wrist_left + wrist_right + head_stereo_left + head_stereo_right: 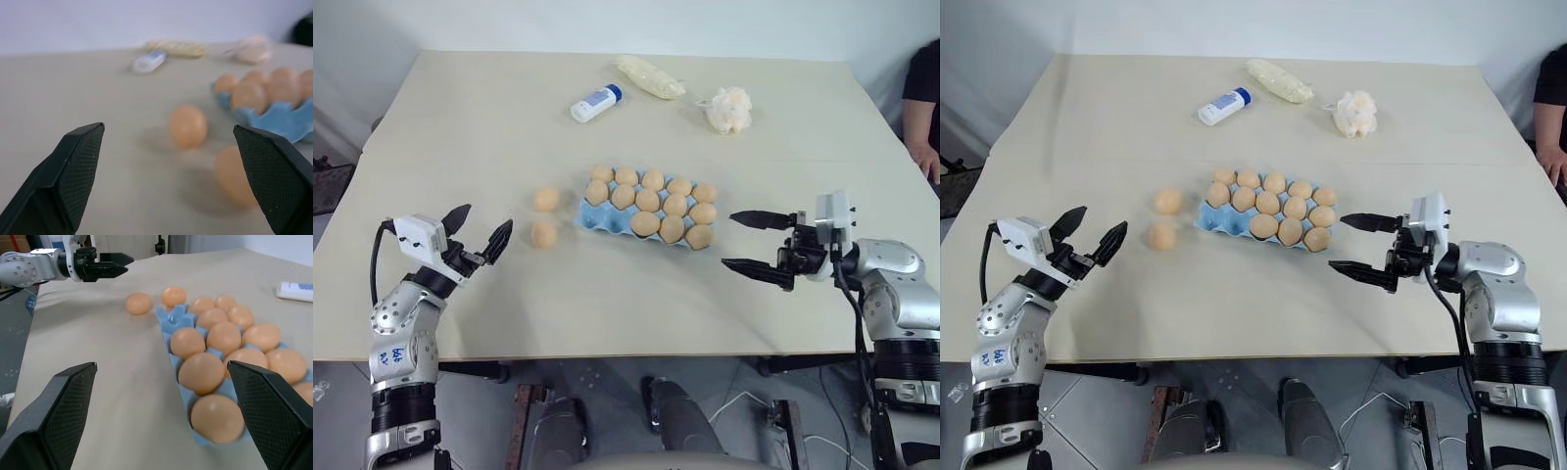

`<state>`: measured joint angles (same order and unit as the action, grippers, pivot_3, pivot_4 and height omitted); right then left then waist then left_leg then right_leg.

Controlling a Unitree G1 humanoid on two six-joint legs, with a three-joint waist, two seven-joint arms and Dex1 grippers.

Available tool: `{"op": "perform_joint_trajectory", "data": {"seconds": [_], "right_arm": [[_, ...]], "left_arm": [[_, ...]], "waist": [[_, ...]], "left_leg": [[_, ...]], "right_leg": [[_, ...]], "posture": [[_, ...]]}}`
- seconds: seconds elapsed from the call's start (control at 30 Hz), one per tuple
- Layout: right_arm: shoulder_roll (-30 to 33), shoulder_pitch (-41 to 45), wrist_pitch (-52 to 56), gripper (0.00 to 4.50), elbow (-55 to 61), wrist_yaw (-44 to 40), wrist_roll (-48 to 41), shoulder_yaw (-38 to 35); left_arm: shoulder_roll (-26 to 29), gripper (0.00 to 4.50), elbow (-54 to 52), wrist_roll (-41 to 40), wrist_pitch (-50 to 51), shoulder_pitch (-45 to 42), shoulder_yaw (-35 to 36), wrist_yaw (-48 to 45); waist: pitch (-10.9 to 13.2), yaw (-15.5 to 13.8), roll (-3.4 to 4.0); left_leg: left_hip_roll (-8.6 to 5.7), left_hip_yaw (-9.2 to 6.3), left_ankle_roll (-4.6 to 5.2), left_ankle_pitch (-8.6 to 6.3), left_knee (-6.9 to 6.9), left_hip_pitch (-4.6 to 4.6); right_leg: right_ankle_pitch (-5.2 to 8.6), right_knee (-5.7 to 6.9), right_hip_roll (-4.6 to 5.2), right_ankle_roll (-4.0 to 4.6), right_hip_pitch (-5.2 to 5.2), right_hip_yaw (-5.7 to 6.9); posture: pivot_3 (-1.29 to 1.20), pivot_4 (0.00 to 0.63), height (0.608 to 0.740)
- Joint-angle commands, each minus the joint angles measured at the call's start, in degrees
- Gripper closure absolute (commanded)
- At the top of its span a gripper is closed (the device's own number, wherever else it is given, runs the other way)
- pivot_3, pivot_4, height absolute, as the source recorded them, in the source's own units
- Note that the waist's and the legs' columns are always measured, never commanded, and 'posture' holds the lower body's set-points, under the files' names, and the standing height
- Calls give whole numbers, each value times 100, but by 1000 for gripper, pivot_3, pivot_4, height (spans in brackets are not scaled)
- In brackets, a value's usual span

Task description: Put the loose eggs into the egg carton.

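1. The left gripper (pixel 481 235) hangs over the tabletop (pixel 460 127) with its fingers spread wide and nothing between them, pointing toward the loose eggs.
2. The right gripper (pixel 744 242) is also wide and empty, pointing leftward at the carton's right end.
3. Two loose eggs lie just left of the carton: the nearer egg (pixel 544 234) and the farther egg (pixel 547 200), apart from each other.
4. The egg carton (pixel 594 215), light blue, sits mid-tabletop between the grippers, holding thirteen eggs; the two cups at its near-left corner are bare.
5. Beyond it lie a white bottle (pixel 595 103), a pale wrapped packet (pixel 649 77) and a bath puff (pixel 729 109).
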<state>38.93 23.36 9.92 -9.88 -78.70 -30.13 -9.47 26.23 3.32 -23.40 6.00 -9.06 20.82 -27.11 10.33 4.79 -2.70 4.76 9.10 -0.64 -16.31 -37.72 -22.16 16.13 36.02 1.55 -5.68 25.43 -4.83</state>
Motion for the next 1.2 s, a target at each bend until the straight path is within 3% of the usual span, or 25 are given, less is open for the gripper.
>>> {"op": "perform_joint_trajectory", "data": {"seconds": [0.03, 0.2, 0.43, 0.57, 0.8, 0.93, 1.2], "right_arm": [[148, 82, -139, 29, -130, -138, -99, -208], [175, 60, -71, 29, -110, -257, -304, -279], [274, 86, 0, 29, -165, -376, -364, -258], [290, 158, 32, 29, -187, -367, -361, -220], [294, 275, 105, 29, -185, -293, -292, -133], [287, 304, 136, 29, -149, -233, -266, -110], [286, 107, 219, 29, 88, -351, -546, -266]], "left_arm": [[-176, 0, -1022, -9, 753, 186, 142, 916], [-378, 0, -2216, -199, 1575, 744, 307, 1527], [-143, 0, -3402, -327, 2772, 1433, 271, 1810], [-171, 0, -3673, -400, 3396, 1162, 16, 2044], [-398, 0, -3282, -54, 3644, 214, -721, 2268], [-520, 0, -2868, 171, 3585, -116, -1157, 2219], [-642, 0, -2131, 465, 3584, -529, -1394, 2157]], "waist": [[0, -4, 0], [0, 3, 0], [0, 4, 1], [0, -18, 1], [0, -17, 1], [1, 10, 2], [1, -14, 3]], "left_leg": [[-1, -3, 1, 1, 0, 1], [-4, -24, 2, 1, -1, 1], [-5, -38, 2, 1, 0, 4], [-10, -40, 4, 3, -1, 4], [-17, -43, 11, 9, -6, 4], [-14, -43, 8, 7, -6, 6], [-11, -48, 5, 7, -6, 5]], "right_leg": [[-1, 0, 1, -1, -1, -1], [-6, -3, 3, -1, -2, -10], [-4, -6, 2, 5, -3, -11], [13, -12, 7, 42, -7, -12], [8, -17, 8, 51, -16, -13], [-16, -18, 3, 7, -18, -14], [-16, -15, 0, 7, -16, -10]], "posture": [[0, 150, 740], [0, 150, 740], [0, 150, 740], [0, 150, 740], [0, 150, 740], [0, 150, 740], [0, 150, 740]]}}
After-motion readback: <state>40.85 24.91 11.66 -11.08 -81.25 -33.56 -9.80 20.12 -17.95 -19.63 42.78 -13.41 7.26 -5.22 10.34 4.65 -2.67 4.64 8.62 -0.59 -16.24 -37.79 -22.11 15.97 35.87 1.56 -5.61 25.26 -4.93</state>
